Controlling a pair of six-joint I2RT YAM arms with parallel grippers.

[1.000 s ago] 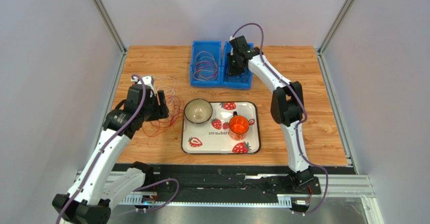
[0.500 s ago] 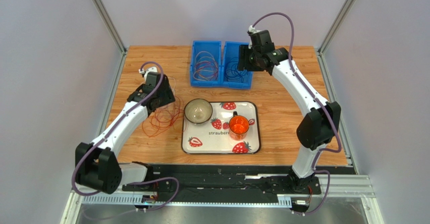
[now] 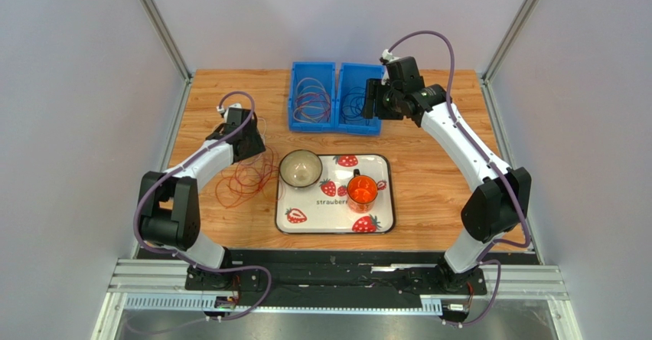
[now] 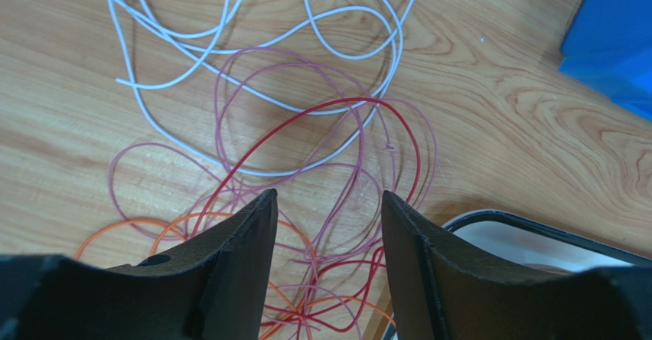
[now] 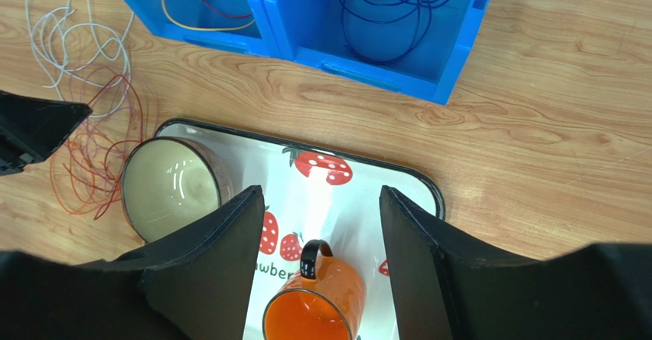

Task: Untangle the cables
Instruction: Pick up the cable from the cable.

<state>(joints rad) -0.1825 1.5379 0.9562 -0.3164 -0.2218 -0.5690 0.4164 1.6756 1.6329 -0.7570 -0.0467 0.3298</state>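
1. Top external view: the left gripper [image 3: 243,142] hangs over the far edge of the tangled cables [image 3: 245,175], which lie on the table [image 3: 428,179] left of the strawberry tray [image 3: 321,216]. This looks like a stance for choosing one strand to lift.
2. Left wrist view: the fingers are spread and nothing lies between them. Below them, a white cable [image 4: 229,49] loops over pink ones, and a red cable [image 4: 306,118] arcs through the middle. Orange strands cross near the left finger.
3. The right gripper [image 5: 321,191] is also spread and empty. It is raised beside the right blue bin [image 3: 360,129], probably so it stays clear of the walls.
4. A dark cable [image 5: 398,3] lies coiled in the right bin, and coloured coils [image 3: 312,99] sit in the left blue bin [image 3: 312,125]. The sorting looks partly done, with mixed colours in the left bin and dark blue in the right.
5. One second ago the right gripper was down inside the right bin. Now it is lifted out and drawn back to the right, and the dark coil is in plain view.
6. Over the same second the left arm has folded its elbow back towards its base. Its gripper has moved a little farther up the table, over the tangle's upper loops.
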